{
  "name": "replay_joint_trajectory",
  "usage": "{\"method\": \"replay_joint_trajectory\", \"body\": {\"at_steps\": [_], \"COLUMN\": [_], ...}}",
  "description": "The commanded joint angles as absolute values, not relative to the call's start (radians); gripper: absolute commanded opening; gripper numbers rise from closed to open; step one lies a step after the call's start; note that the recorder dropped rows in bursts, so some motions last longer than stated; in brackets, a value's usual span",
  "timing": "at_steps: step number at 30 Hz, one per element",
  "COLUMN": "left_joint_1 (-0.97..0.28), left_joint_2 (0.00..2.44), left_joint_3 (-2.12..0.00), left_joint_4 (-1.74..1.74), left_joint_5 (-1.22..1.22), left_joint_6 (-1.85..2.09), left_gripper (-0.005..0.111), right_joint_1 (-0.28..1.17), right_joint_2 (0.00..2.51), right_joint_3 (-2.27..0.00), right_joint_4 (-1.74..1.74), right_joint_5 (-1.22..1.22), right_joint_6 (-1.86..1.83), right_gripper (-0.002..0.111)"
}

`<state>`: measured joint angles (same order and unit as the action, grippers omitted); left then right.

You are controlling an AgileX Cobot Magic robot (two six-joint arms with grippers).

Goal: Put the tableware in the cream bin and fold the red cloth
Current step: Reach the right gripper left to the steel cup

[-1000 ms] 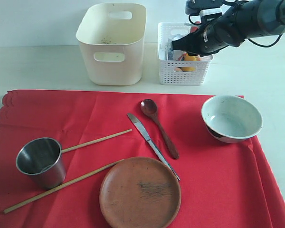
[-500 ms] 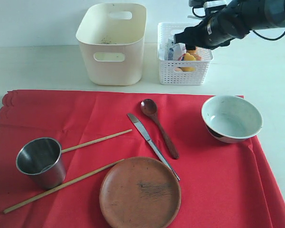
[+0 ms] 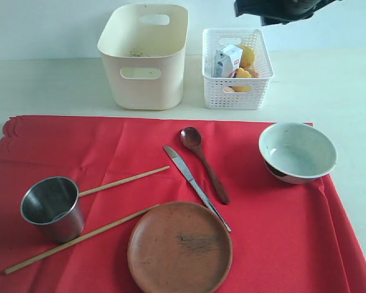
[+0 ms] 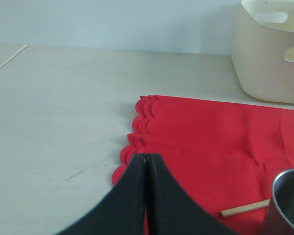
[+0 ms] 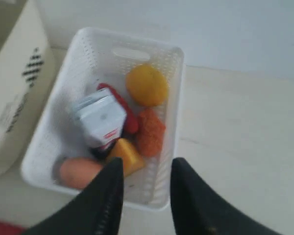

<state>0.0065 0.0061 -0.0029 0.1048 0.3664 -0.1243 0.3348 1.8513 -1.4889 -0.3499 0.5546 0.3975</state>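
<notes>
Pale tabletop point(image 3: 49, 85) carries the red cloth point(image 3: 110, 146) across the lower frame, tableware point(image 3: 180, 247) on it, cream bin point(image 3: 143, 55) at upper centre. My right gripper point(image 5: 147, 169) hangs empty, jaws apart, over the white basket point(image 3: 238, 94); left gripper point(image 4: 146, 161) is closed. I'd pinch the rim of the bowl point(image 3: 297, 151) squarely.

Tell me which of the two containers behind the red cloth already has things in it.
The smaller white lattice basket, right of the cream bin: it holds a milk carton and other food. The cream bin shows only dark specks inside.
</notes>
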Motion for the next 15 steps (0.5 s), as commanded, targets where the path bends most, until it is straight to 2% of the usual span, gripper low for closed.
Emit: {"method": "replay_joint_trajectory", "body": {"at_steps": [1, 4, 7, 15], "left_joint_1": [-0.001, -0.001, -0.001, -0.001], "left_joint_2": [0.0, 0.0, 0.0, 0.0], "left_joint_3": [0.0, 0.0, 0.0, 0.0], "left_joint_4": [0.104, 0.104, 0.104, 0.104], "left_joint_5": [0.36, 0.36, 0.36, 0.36], "left_joint_6": [-0.124, -0.124, -0.124, -0.124], "left_gripper": [0.0, 0.0, 0.0, 0.0], "right_joint_1": [0.415, 0.48, 0.55, 0.714], "right_joint_2": [1.85, 1.859, 1.865, 1.891], "right_joint_3": [-1.492, -1.492, -1.492, -1.492], "right_joint_4": [-0.018, 0.166, 0.271, 0.297], "right_joint_5": [0.598, 0.62, 0.626, 0.631], "right_joint_6": [0.074, -0.137, -0.268, -0.296], "right_gripper": [0.021, 0.016, 0.015, 0.015]}}
